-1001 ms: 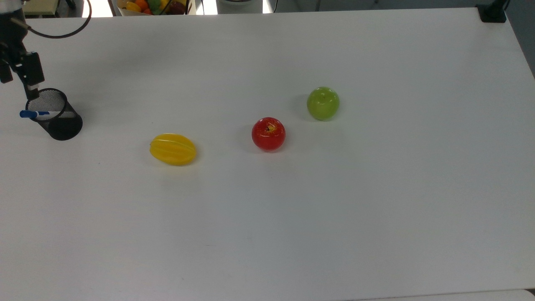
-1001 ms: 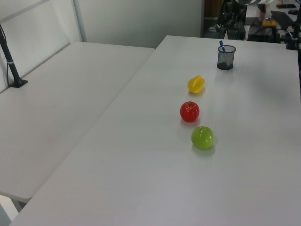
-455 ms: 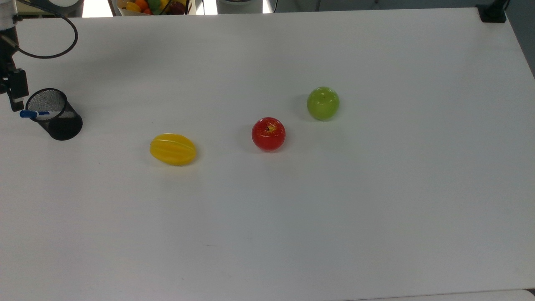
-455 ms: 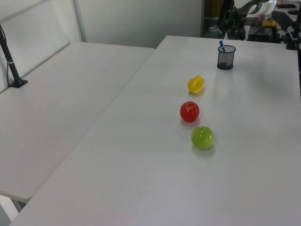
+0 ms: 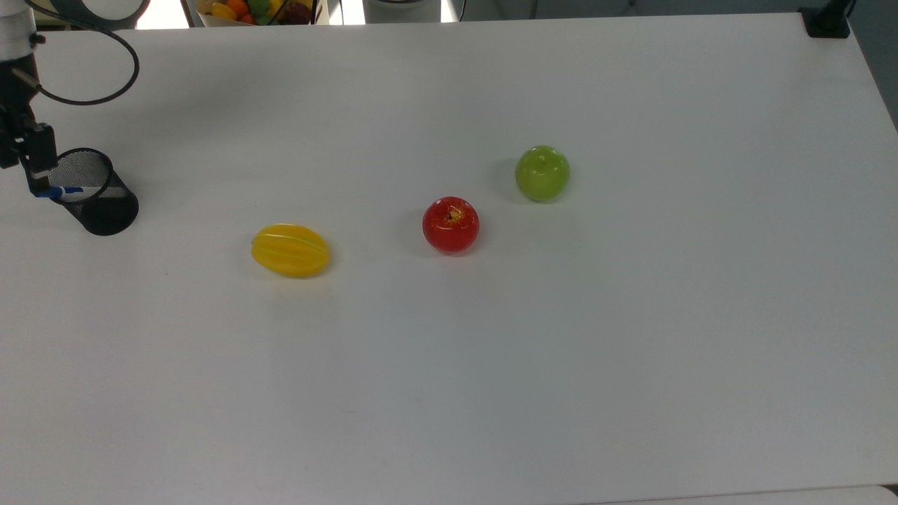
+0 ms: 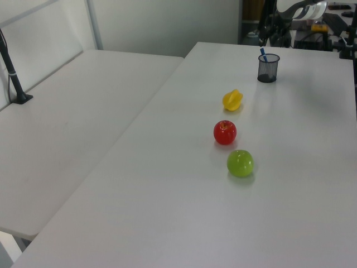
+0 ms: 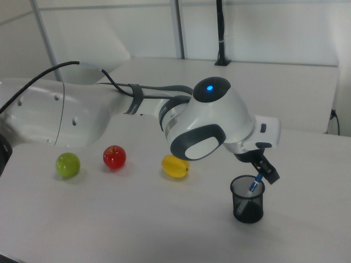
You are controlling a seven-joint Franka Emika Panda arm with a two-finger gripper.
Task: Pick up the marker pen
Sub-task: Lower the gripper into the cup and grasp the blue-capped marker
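Note:
The marker pen (image 5: 69,190) leans in a black mesh cup (image 5: 105,203) at the top view's far left, its blue cap sticking out over the rim and its white barrel inside. The right view has the marker pen (image 7: 254,184) slanting up out of the cup (image 7: 248,199). My gripper (image 5: 22,175) hangs open right at the cap end, one finger (image 5: 38,175) overlapping the blue cap. In the right view the gripper (image 7: 263,172) sits just above the cup's rim at the marker's top. The left view puts the cup (image 6: 268,68) at the table's far end.
A yellow starfruit (image 5: 290,250), a red apple (image 5: 450,224) and a green apple (image 5: 542,173) lie in a diagonal row across the white table (image 5: 561,351). A black cable (image 5: 105,91) loops from the arm. A fruit box (image 5: 256,10) stands beyond the far edge.
The gripper came down from over the cup's rim to beside the marker's blue cap. Marker, cup and fruit have not moved.

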